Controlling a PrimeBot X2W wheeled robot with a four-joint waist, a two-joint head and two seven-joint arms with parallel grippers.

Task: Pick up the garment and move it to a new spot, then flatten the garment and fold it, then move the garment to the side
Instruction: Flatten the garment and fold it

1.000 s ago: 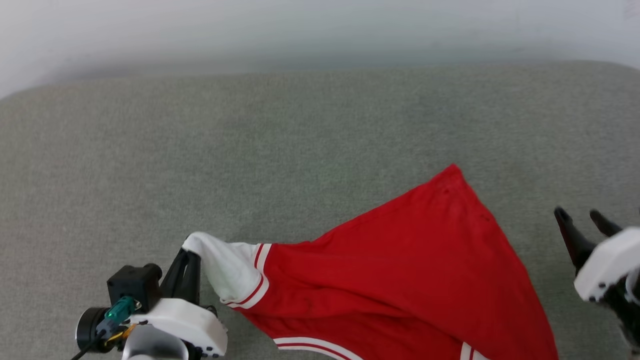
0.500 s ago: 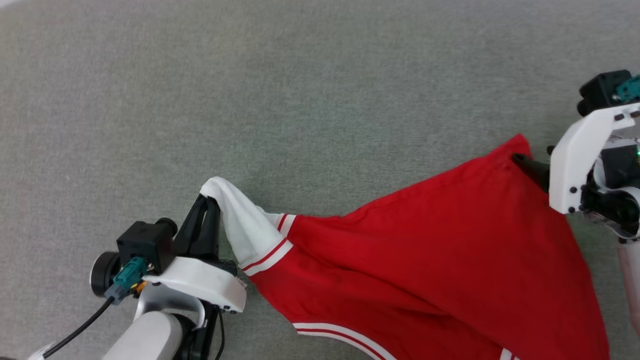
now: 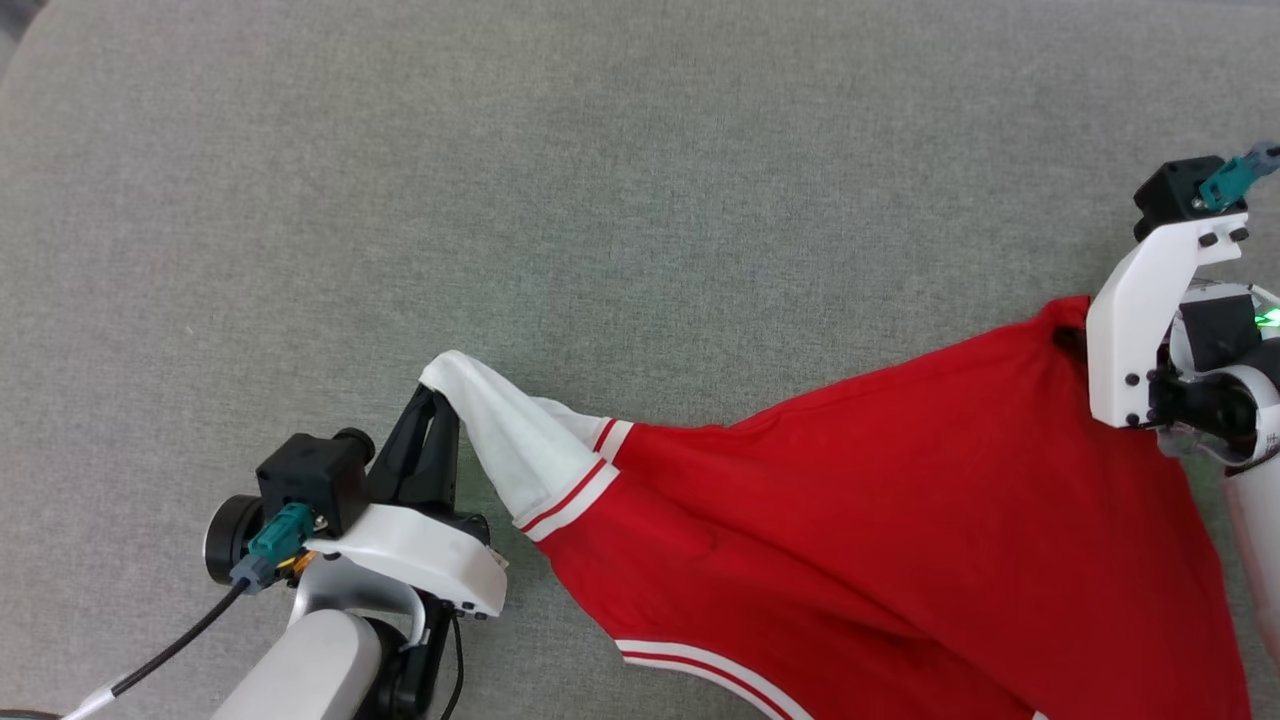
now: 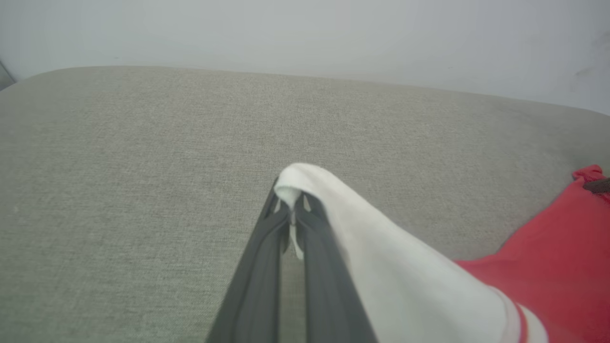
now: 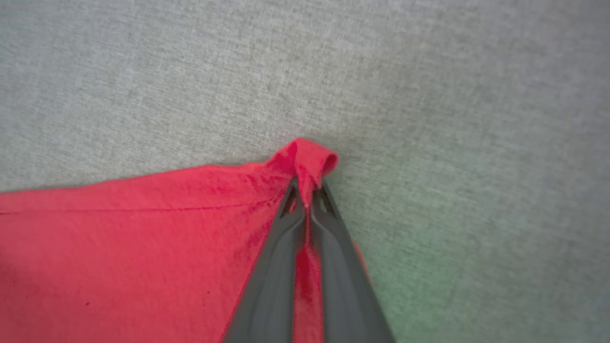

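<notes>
Left gripper is clamped on the shirt. Jaws are pinched together at the tip of the white sleeve. The left wrist view shows a sliver of white cloth squeezed between the fingers. The sleeve drapes over one finger and runs down to the red-striped cuff.

Right gripper is closed too, biting a red corner of the shirt. The corner curls into a small loop just past the fingertips. From the head view that corner sits far right, tucked against the white wrist bracket, with the fingers mostly hidden behind it.

The shirt is strung between the two grippers. Its top edge runs fairly taut from the sleeve up to the red corner. The red body fans out toward the robot and runs off the bottom of the head view. A second white band with a red stripe shows low on the body.

The gripped sleeve end looks a little raised; the red corner is down at the pad. Can't tell how much of the body rests on the pad, a grey-green woven surface with a rounded far-left corner. Pale wall sits behind it.

A black cable trails from the left wrist camera. A green light glows on the right wrist.
</notes>
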